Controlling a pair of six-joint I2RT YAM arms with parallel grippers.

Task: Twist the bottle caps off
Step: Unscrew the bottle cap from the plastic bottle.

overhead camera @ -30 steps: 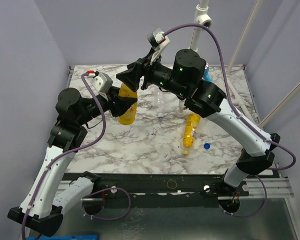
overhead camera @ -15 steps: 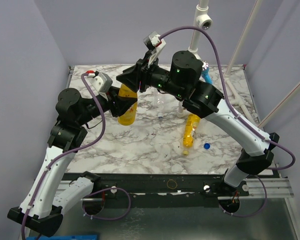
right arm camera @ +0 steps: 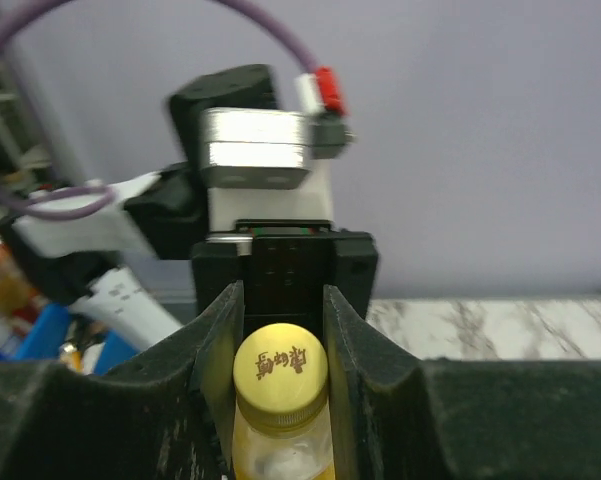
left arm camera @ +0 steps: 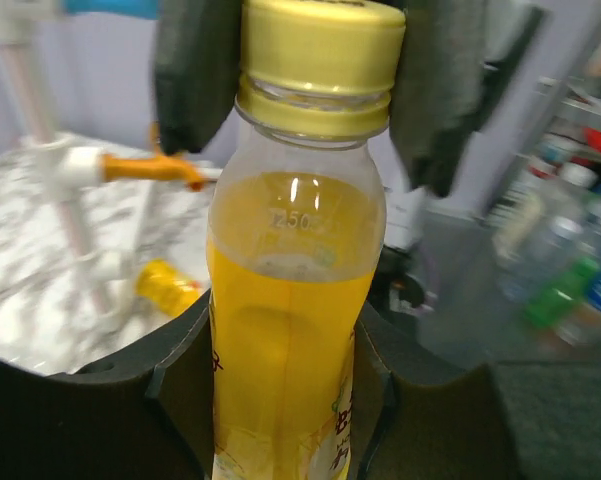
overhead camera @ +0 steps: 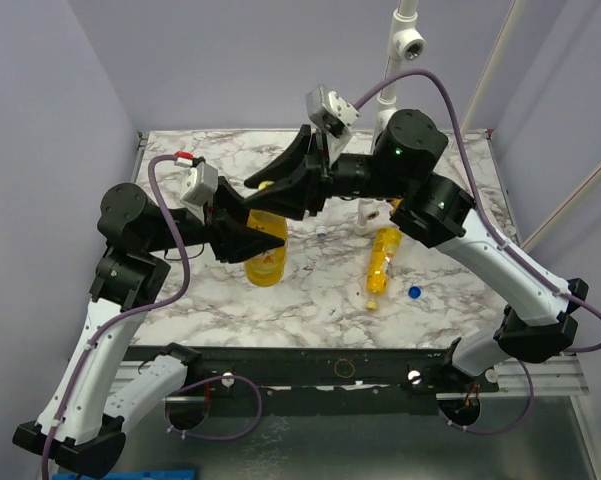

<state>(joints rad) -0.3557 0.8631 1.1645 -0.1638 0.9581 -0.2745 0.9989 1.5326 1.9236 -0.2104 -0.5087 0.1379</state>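
Observation:
My left gripper (overhead camera: 252, 240) is shut on the body of a yellow-orange bottle (overhead camera: 266, 262) and holds it upright above the marble table (overhead camera: 190, 165). In the left wrist view the bottle (left arm camera: 295, 330) fills the middle, with its yellow cap (left arm camera: 320, 65) on. My right gripper (overhead camera: 267, 192) comes in level from the right. In the right wrist view its fingers (right arm camera: 223, 370) press both sides of that yellow cap (right arm camera: 279, 370). A second yellow bottle (overhead camera: 382, 262) lies on its side at centre right. A loose blue cap (overhead camera: 414, 292) lies next to it. The clear bottles are hidden behind my right arm.
A white stand (overhead camera: 368, 215) sits behind the lying bottle, partly covered by my right arm. A white pole (overhead camera: 400, 40) rises at the back. The left wrist view shows a white post (left arm camera: 60, 200) with an orange piece (left arm camera: 150, 165). Purple walls enclose the table.
Both arms have brought the held yellow bottle nearer the front and a little right. My right wrist has swung round over the cap and the right arm has shifted right.

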